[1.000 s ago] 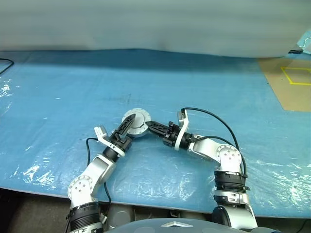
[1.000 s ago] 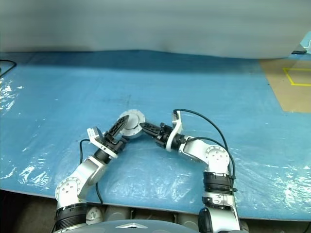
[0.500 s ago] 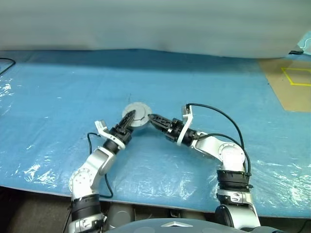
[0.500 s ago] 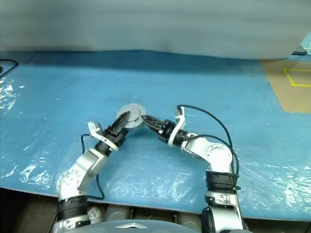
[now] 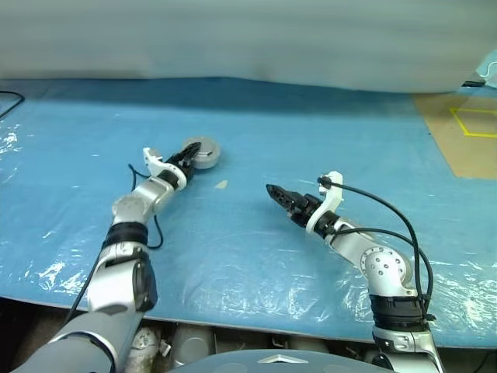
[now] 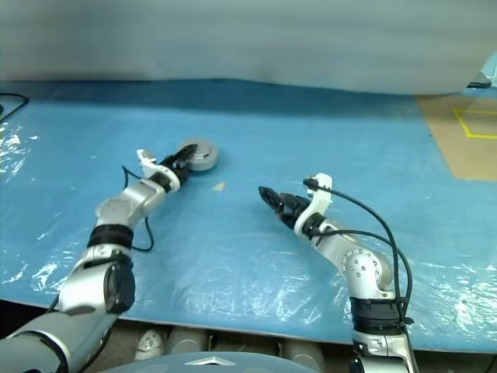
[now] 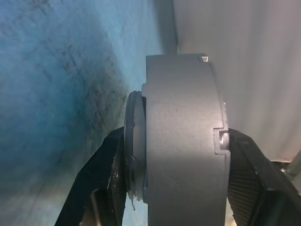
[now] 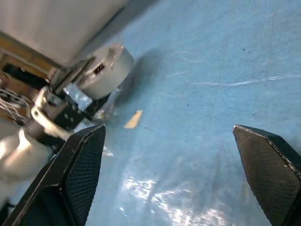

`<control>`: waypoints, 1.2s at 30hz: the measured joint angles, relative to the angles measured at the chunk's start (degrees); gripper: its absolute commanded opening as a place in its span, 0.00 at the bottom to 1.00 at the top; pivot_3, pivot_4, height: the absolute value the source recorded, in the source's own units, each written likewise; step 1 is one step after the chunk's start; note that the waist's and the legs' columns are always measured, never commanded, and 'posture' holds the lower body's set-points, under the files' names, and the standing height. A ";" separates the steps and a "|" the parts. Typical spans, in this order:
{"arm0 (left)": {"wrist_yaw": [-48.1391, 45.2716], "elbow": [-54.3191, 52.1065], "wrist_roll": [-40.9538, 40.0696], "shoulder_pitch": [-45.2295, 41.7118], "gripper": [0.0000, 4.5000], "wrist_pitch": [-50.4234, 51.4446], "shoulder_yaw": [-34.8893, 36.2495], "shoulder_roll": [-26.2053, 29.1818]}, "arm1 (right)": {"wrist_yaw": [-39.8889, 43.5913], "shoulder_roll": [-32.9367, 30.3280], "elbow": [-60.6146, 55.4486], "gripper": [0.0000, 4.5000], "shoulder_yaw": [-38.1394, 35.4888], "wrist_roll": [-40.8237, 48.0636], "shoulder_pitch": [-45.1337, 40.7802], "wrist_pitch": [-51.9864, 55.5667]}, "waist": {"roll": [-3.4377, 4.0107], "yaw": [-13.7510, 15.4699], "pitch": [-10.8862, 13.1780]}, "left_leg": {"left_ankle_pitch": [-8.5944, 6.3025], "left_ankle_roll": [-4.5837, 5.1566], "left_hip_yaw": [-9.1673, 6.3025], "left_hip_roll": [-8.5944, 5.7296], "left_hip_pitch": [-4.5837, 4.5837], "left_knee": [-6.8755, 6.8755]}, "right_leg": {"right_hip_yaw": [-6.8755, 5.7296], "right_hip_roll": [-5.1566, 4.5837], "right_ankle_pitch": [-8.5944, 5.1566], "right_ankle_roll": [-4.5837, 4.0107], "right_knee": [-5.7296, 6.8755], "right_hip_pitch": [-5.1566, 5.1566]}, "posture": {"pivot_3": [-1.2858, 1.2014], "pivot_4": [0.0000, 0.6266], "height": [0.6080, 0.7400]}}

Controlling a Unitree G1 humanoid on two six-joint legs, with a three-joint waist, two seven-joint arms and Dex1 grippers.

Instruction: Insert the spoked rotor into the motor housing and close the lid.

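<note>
The motor housing (image 5: 203, 153) is a plain grey round puck held above the blue sheet, left of the middle. Its lid (image 7: 134, 155) sits closed flat against it. My left gripper (image 5: 189, 152) reaches out to it and is shut on the housing (image 7: 181, 141), one black finger on each flat side. The spoked rotor is hidden. My right gripper (image 5: 273, 192) is open near the middle of the sheet, well to the right of the housing, with nothing between its fingers (image 8: 82, 165). The right wrist view looks across at the housing (image 8: 107, 69) and the left gripper (image 8: 70, 101).
A small tan scrap (image 5: 221, 184) lies on the sheet between the two grippers. A brown board with yellow tape (image 5: 466, 128) is at the far right. A black cable (image 5: 8, 101) curls at the far left edge. A pale wall (image 5: 248, 39) runs along the back.
My left arm has stretched out and to the left, taking the housing with it. The right gripper let go, opened wide and drew back to the right.
</note>
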 measured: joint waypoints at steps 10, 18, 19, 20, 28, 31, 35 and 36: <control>-3.96 22.42 14.90 -14.28 0.52 -12.02 2.62 0.44 | 2.53 -1.03 -0.16 1.00 4.82 -19.27 4.43 -15.93 | -0.04 -0.14 0.03 | 0.00 0.00 -0.18 -0.04 -0.12 0.00 | -0.14 -0.03 0.02 -0.04 -0.01 0.01 | 0.52 0.24 1.00; -3.03 24.11 21.84 -16.00 0.52 -14.08 5.18 0.05 | 7.53 -4.96 4.16 1.00 9.30 -37.15 8.61 -36.63 | -0.06 -0.18 0.04 | 0.00 0.01 -0.29 -0.05 -0.01 0.05 | -0.25 -0.06 0.02 -0.07 0.00 0.20 | 0.52 0.24 1.00; -3.01 24.10 22.48 -16.00 0.68 -13.83 5.31 0.09 | 7.98 -4.91 4.86 1.00 9.35 -37.72 9.17 -37.39 | -0.07 -0.21 0.04 | 0.00 0.01 -0.29 -0.06 0.04 0.06 | -0.24 -0.07 0.01 -0.08 0.00 0.24 | 0.52 0.24 1.00; -2.89 24.05 23.31 -15.98 0.75 -13.42 5.39 0.24 | 8.25 -4.69 5.44 1.00 9.35 -38.11 9.82 -37.77 | -0.06 -0.23 0.04 | 0.00 0.02 -0.29 -0.07 0.06 0.05 | -0.24 -0.08 0.01 -0.09 0.00 0.25 | 0.52 0.24 1.00; -3.09 22.04 26.64 -15.13 1.00 -6.39 5.92 2.90 | 8.43 -1.36 7.28 1.00 9.37 -39.98 10.27 -38.12 | -0.05 -0.62 0.04 | -0.01 0.04 -0.15 0.03 0.74 0.01 | -0.21 -0.08 -0.25 -0.64 0.02 0.72 | 0.52 0.24 1.00; -3.45 19.70 26.77 -13.77 1.00 -0.37 5.97 5.36 | 8.46 -0.16 7.28 1.00 9.25 -39.95 10.17 -37.88 | -0.01 -1.01 0.01 | -0.01 0.04 -0.10 0.09 0.99 -0.10 | -0.22 -0.06 -0.34 -0.78 0.02 0.90 | 0.52 0.24 1.00; -6.28 12.56 27.11 -8.75 1.00 9.40 3.95 9.53 | 11.05 0.04 6.89 1.00 9.08 -37.89 10.69 -37.10 | 0.08 -2.02 -0.05 | -0.01 0.04 0.00 0.15 1.04 -0.23 | -0.18 -0.01 -0.44 -0.96 0.01 0.98 | 0.52 0.24 1.00; -7.27 9.40 27.30 -6.86 1.00 11.73 2.71 10.45 | 12.00 -0.18 6.62 1.00 9.07 -37.40 10.89 -36.81 | 0.14 -2.20 -0.08 | -0.02 0.04 0.02 0.19 1.06 -0.26 | -0.19 0.01 -0.46 -0.99 0.02 0.98 | 0.52 0.24 1.00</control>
